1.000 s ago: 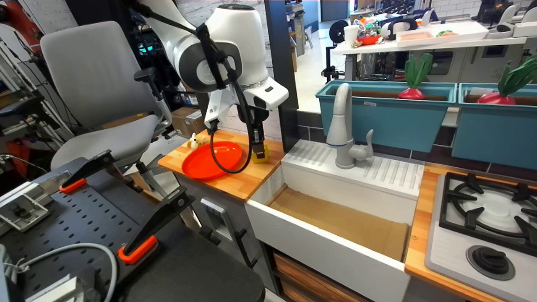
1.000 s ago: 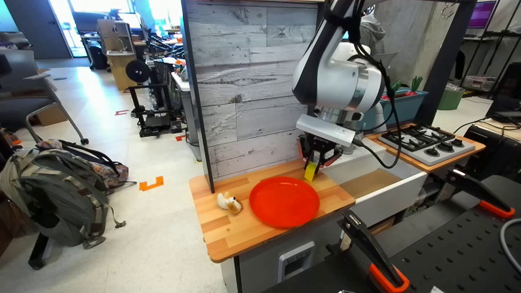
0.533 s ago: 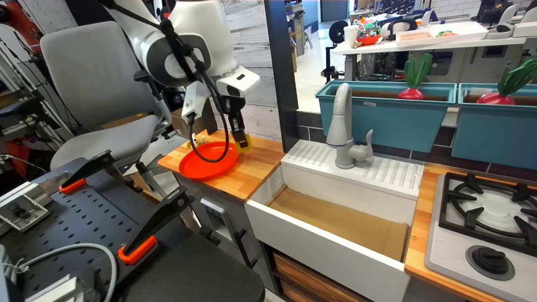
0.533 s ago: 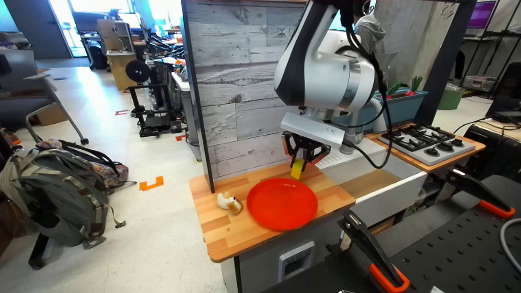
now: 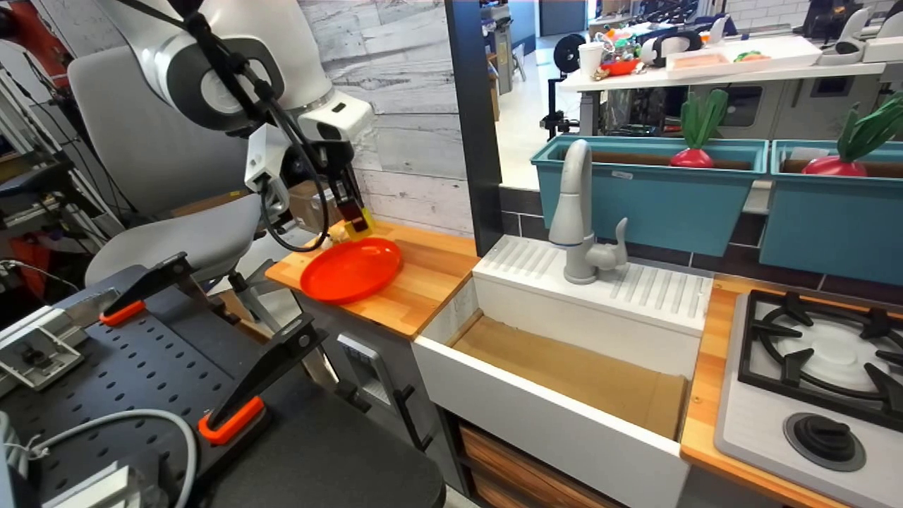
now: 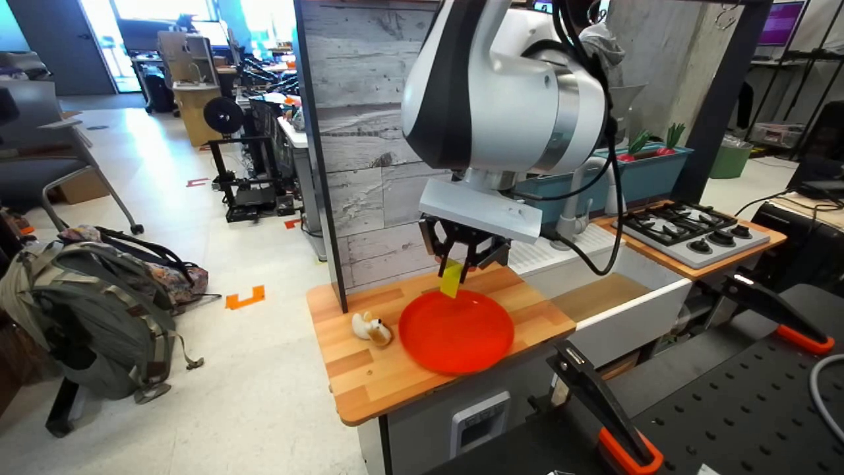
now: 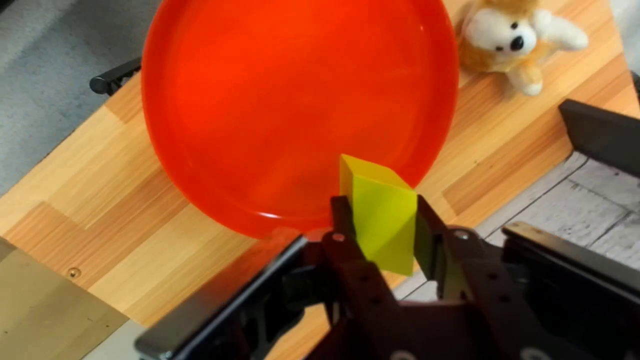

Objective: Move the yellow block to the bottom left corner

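We see the robot's gripper [image 6: 453,277] pinching the yellow block [image 7: 384,220], with its fingers [image 7: 342,215] pressed on two sides. They are just as far apart as the block is wide. In both exterior views the block tips a bit and hangs by the rim of the big round orange-red plate [image 6: 456,340], on the side close to the gray board wall [image 5: 416,141]. It does not touch the plate. The plate lies flat on the wooden counter [image 5: 437,275], and a little toy dog [image 7: 502,42] is just beside it. In an exterior view we find the counter's bottom left corner [image 6: 351,409], well apart from the block. Next to the counter is a white sink [image 5: 550,437] with a gray tap [image 5: 573,212].
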